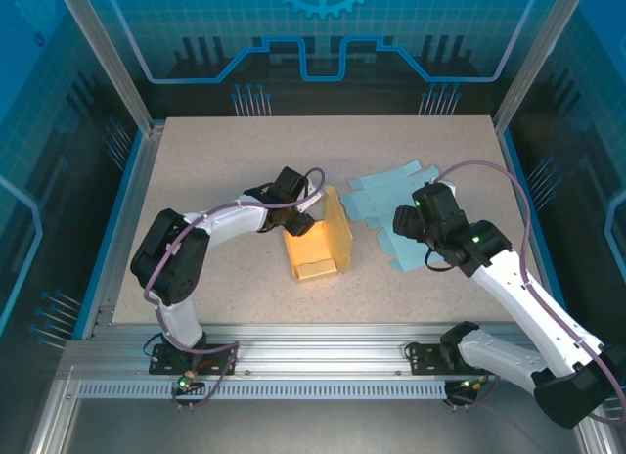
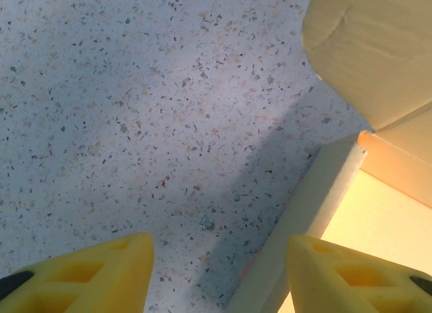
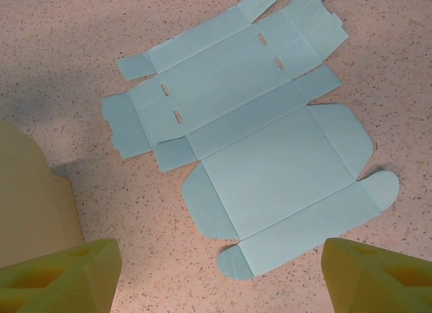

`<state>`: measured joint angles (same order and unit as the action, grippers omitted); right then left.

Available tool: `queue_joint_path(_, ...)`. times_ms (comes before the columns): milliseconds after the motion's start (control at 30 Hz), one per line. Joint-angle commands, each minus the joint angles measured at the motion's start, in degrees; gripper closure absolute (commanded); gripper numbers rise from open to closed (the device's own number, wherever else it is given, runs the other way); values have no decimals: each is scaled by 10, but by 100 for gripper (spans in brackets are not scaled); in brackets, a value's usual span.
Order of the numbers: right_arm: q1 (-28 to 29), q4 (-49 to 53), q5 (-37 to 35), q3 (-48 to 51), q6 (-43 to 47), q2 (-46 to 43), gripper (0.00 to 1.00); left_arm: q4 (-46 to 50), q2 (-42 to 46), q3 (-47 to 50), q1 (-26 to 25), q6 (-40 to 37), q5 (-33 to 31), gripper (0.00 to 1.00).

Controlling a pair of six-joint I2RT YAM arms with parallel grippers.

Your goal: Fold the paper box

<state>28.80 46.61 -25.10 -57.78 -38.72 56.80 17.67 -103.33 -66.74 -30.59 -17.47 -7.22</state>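
Top view: a half-folded yellow box (image 1: 318, 247) stands mid-desk (image 1: 215, 151), with a flat blue blank (image 1: 386, 195) just to its right.
Left wrist: the left fingers (image 2: 88, 276) are spread, and one box wall (image 2: 317, 205) stands between them, ungripped.
Right wrist: the right fingers (image 3: 64, 272) are spread above the blank.
Risk: an off-centre closure could crease or topple the wall.

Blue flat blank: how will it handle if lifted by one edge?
Probably floppy: the blue blank is a thin sheet lying flat with many creases, so it would likely sag or fold along them. Likely very light, so a push may slide it across the table rather than bend it.
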Motion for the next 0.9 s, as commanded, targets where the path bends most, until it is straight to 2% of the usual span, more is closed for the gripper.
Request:
queue_joint_path(0,-4,10,-10,-4,7,1,21,19,13,15,-4,17,-2,46)
queue_joint_path(167,-5,7,4,-6,14,9,21,19,33,29,2,52,-2,49)
queue_joint_path(333,-5,3,19,-13,24,25,21,-16,90,70,8,89,11,48)
queue_joint_path(433,-4,3,25,-18,28,39,21,-35,124,87,25,108,33,45)
queue_joint_path(600,0,0,32,-23,31,51,21,-59,166,122,46,114,106,44)
queue_joint_path(767,4,1,38,-29,33,57,19,-38,140,127,45,98,121,44)
queue_joint_path(833,6,1,38,-33,35,59,9,-30,126,115,43,92,109,43)
queue_joint_path(867,6,2,38,-35,36,59,0,-23,120,109,43,92,102,43)
